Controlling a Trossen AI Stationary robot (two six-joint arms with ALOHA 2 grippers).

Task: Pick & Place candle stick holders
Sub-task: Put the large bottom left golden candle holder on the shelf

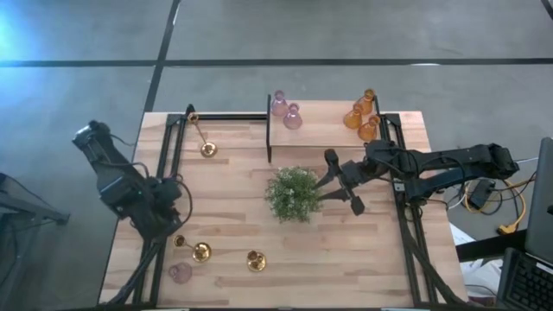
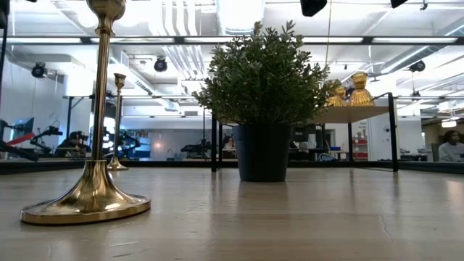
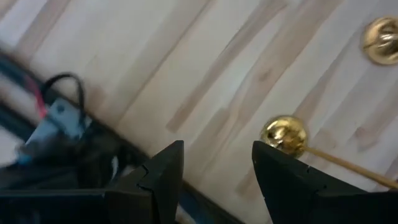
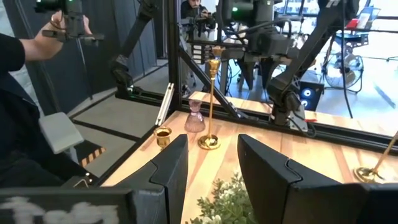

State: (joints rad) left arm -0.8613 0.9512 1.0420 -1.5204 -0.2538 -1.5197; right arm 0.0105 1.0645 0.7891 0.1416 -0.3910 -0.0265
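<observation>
Wooden table (image 1: 346, 250) spread under both arms, grey floor beyond. Bushy green plant (image 1: 293, 193) stood mid-table in a dark pot. Right gripper (image 1: 343, 187) reached in just beside the plant's foliage, fingers apart and clamped on nothing. Left gripper (image 1: 164, 212) hung over the table's left edge, fingers parted and empty, near a brass holder standing upright. Farther along that front edge stood a second brass holder (image 1: 256, 260) and a pink glass holder (image 1: 180, 273). Third brass holder (image 1: 204, 140) stood toward the back left. Raised shelf (image 1: 324, 136) carried two pink holders (image 1: 286, 110) and three amber holders (image 1: 363, 115). No readable writing.
</observation>
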